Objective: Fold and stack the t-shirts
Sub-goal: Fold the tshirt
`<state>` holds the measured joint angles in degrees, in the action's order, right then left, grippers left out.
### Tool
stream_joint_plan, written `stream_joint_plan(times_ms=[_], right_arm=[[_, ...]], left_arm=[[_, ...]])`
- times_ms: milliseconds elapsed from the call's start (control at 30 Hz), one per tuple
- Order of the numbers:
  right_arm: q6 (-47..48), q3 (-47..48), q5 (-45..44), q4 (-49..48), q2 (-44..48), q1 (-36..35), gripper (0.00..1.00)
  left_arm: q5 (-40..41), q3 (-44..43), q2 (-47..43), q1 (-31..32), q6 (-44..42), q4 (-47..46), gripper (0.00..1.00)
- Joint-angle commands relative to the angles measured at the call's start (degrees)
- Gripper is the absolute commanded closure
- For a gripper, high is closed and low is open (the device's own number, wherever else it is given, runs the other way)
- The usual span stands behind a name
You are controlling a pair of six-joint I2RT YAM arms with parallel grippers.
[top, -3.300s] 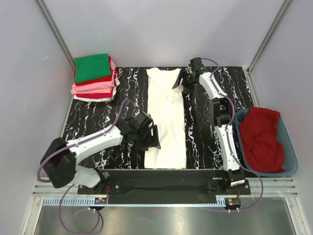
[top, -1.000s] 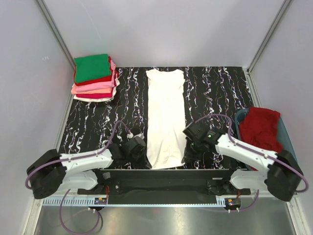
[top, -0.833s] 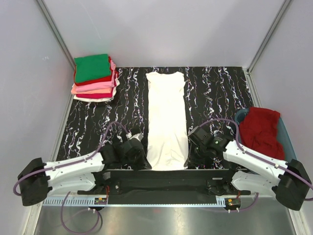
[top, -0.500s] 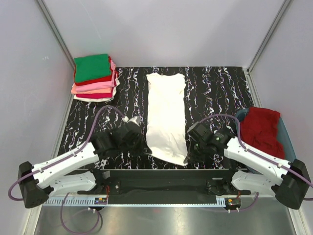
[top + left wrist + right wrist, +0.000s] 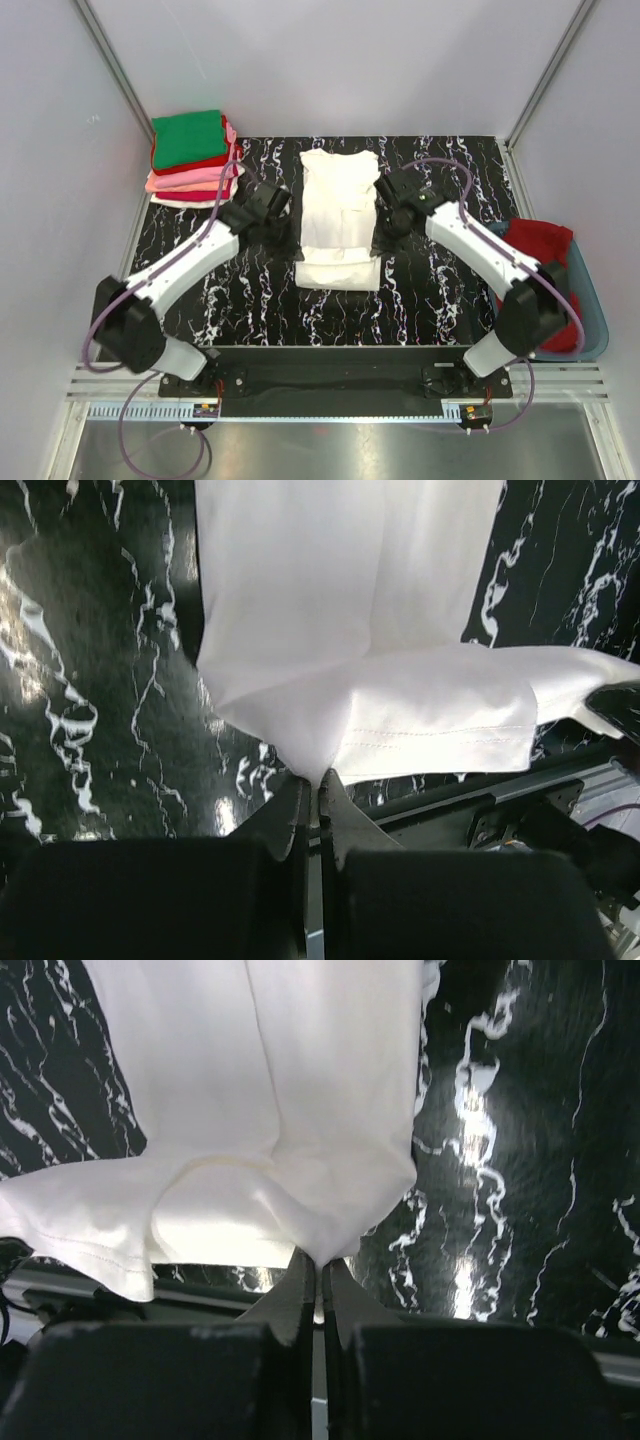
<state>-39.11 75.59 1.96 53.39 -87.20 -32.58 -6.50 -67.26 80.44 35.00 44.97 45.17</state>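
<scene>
Pinching the white tee [image 5: 338,200] at two corners, both arms are reaching out over the black marbled table [image 5: 200,290]. The left gripper [image 5: 285,218] is sitting at the tee's left edge and the right gripper [image 5: 385,220] at its right edge, each about halfway up the garment. In the left wrist view, the jaws are pressing together on a stitched hem corner, with that hem layer hanging loosely above the flat cloth farther out. The right wrist view is showing the same on the other side: jaws closed tight on a hem corner, the cloth bunching just beyond the fingertips. From above, the tee is lying lengthwise in the middle of the table, its near part doubled over the rest and a fold running across it. A stack [image 5: 195,160] of folded tees, green on top, is resting at the far left corner, well apart from both grippers. A red tee [image 5: 540,275] is lying crumpled in a blue tub [image 5: 598,335] at the table's right edge.
</scene>
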Motion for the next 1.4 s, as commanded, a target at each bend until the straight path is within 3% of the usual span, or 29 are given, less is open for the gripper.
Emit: stream_joint_plan(times_ms=[0,367,833,900,933,967,1033,1067,1133,1167,1200,1233,1300,1333,1367], right_arm=[[7.03,6.49,-2.4,1.37,-5.78,2.6,1.0],[11.51,16.15,1.11,-1.26,-20.8,7.7,1.0],[13.98,26.79,3.31,-1.44,-35.49,11.13,1.0],[14.24,29.69,3.67,-0.83,-38.39,11.92,1.0],[14.5,31.35,3.93,-0.22,-39.7,12.27,0.94],[14.94,36.16,4.28,0.48,-42.85,12.71,0.67],[15.82,44.07,4.11,4.86,-46.99,14.46,0.51],[16.17,55.51,3.93,7.76,-51.88,15.34,0.42],[15.65,68.92,4.37,16.72,-56.74,17.71,0.37],[15.04,81.78,4.89,19.8,-60.33,18.25,0.37],[14.25,85.82,5.51,23.05,-60.89,18.86,0.37],[13.98,85.08,7.25,22.73,-57.94,19.21,0.37],[14.33,73.89,8.93,14.88,-50.65,18.78,0.38],[14.24,65.9,11.29,10.29,-46.09,18.43,0.38],[13.72,50.34,12.45,5.72,-37.43,17.99,0.39]], left_arm=[[-3.95,-7.42,5.75,-2.83,-6.91,-0.43,1.0],[-5.97,-20.44,22.28,-7.93,-12.97,1.85,1.0],[-7.47,-27.03,34.07,-11.89,-14.91,1.24,1.0],[-7.65,-28.62,36.79,-12.76,-15.0,1.59,0.91],[-8.17,-31.5,37.93,-13.03,-14.91,1.76,0.84],[-9.39,-33.7,40.82,-13.9,-14.91,2.46,0.8],[-9.67,-44.11,44.25,-15.05,-14.74,6.76,0.68],[-10.45,-49.4,48.19,-16.27,-14.74,8.6,0.65],[-11.07,-59.68,52.16,-17.42,-14.83,14.93,0.57],[-12.38,-70.18,55.05,-18.47,-14.48,16.95,0.55],[-13.0,-73.59,55.6,-19.0,-14.3,19.32,0.53],[-13.1,-75.36,55.26,-19.44,-14.3,19.43,0.5],[-12.4,-67.34,48.7,-19.45,-14.82,14.64,0.48],[-12.22,-62.16,45.62,-19.36,-14.91,11.81,0.47],[-12.48,-56.98,39.59,-19.27,-14.65,9.18,0.48]])
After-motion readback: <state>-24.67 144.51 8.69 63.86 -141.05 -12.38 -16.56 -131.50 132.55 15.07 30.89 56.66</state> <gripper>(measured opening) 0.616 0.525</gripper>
